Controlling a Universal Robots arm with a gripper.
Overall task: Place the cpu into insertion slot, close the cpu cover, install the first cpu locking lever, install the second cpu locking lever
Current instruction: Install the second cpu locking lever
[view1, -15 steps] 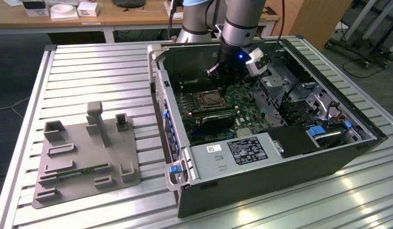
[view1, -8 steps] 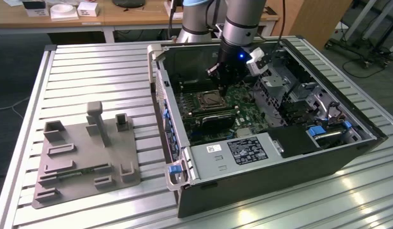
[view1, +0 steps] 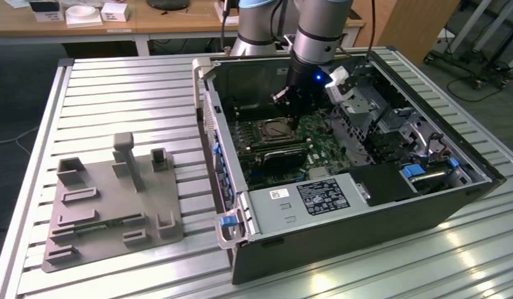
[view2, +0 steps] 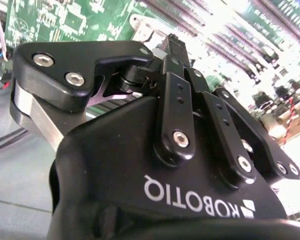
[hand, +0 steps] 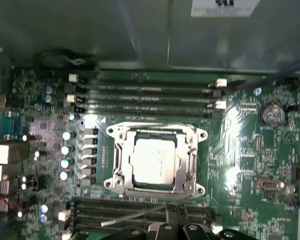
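Observation:
The cpu (hand: 152, 162), a flat silvery square, lies in the insertion slot (hand: 112, 182) on the green motherboard. The cpu cover (hand: 191, 145) lies flat around it as a silvery frame. My gripper (hand: 176, 214) hovers just off one edge of the slot, over the memory slots, with its black fingertips pressed together. A thin silvery lever rod (hand: 132, 218) slants out from beside the fingertips; I cannot tell whether they touch it. In the exterior view the gripper (view1: 291, 112) reaches down into the open computer case, just to the right of the slot (view1: 276, 131). The gripper's housing (view2: 140, 165) shows in the second wrist view.
Rows of memory slots (hand: 150, 95) flank the socket on two sides. A coin battery (hand: 272, 114) sits near it. The case walls (view1: 208, 124) and a grey box with a label (view1: 310, 199) hem in the board. A grey fixture block (view1: 115, 199) stands on the slatted table.

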